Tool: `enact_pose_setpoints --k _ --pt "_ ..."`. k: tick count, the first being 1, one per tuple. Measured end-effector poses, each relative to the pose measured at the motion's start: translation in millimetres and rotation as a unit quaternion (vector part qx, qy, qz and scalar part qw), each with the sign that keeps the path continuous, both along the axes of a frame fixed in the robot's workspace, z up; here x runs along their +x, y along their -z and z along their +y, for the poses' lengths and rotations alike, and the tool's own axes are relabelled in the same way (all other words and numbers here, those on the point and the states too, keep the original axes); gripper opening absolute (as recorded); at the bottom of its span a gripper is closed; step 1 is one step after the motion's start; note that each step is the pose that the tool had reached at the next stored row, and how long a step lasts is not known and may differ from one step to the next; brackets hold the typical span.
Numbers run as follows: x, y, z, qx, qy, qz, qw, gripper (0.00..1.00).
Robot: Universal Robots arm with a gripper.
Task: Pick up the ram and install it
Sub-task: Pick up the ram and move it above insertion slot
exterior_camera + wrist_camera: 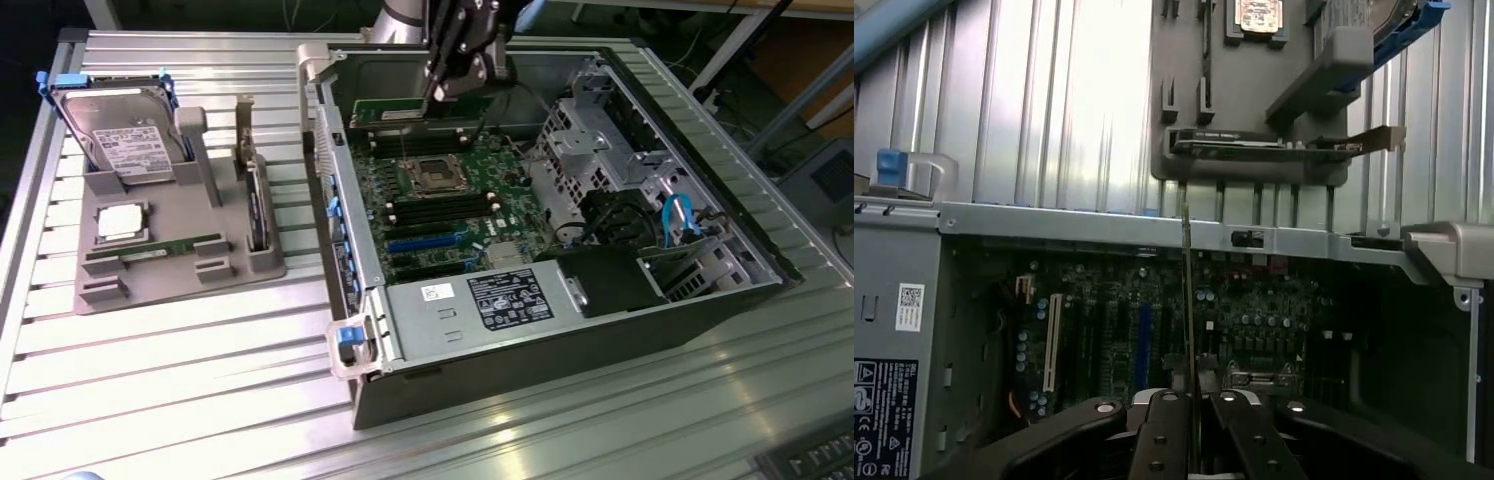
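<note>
1. Hanging over the far end of the open computer case (441, 385), the gripper (447, 92) is seen above the motherboard (441, 200).
2. Its fingers (1166, 420) are clamped together on the ram (390, 112).
3. The ram is held on edge, its green face turned outward, above the processor socket (434, 172) and near the case's far wall.
4. The black memory slots (434, 210) are noted just beyond the socket, apart from the ram.
5. A grey holder (254, 265) is recorded on the table (174, 380) at the exterior view's left, carrying a hard drive (127, 135) and a square silver chip (120, 222).
</note>
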State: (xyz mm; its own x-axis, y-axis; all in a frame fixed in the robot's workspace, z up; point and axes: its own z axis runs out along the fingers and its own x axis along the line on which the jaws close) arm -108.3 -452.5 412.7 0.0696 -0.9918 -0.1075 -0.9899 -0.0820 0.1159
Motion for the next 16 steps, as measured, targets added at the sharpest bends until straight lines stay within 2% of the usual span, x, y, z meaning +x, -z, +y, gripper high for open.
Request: enact_pose_setpoints --k 5,11,16 --pt "22.5 -0.1 -0.1 0.0001 0.002 0.0 1.0 0.14" --pt "23.2 -0.1 0.0 0.0001 0.005 0.0 1.0 0.14" --pt "23.8 0.0 0.1 0.0001 0.035 0.0 0.9994 0.14"
